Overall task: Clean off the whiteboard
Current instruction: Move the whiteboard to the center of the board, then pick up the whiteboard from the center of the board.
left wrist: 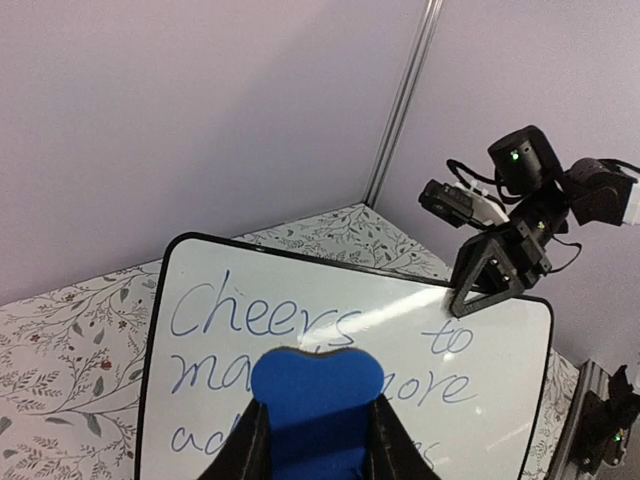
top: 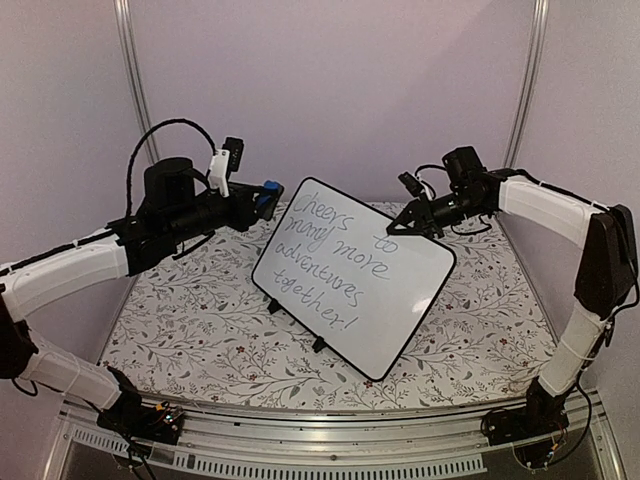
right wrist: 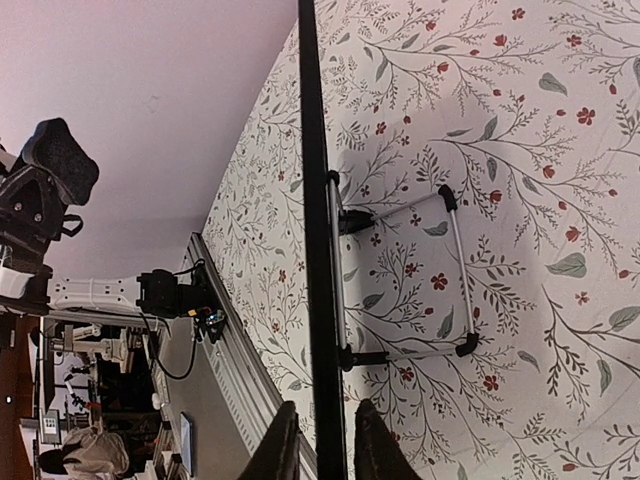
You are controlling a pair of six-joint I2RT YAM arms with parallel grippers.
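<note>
Pale lilac walls, metal corner posts, floral-patterned tabletop, aluminium front rail, possibly cluttered shelving beyond, blurred.

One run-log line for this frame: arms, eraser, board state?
phase: pre-wipe | left gripper: shut on blue eraser, near whiteboard top corner | right gripper: astride its top edge, grip unclear | writing: unerased

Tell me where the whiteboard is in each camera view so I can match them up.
Top external: the whiteboard stands tilted at centre, with its writing facing the camera.
Left wrist: whiteboard across the lower half, behind the blue eraser.
Right wrist: whiteboard seen edge-on, a thin black vertical line left of centre.
Shared landmark: the floral tablecloth.
</note>
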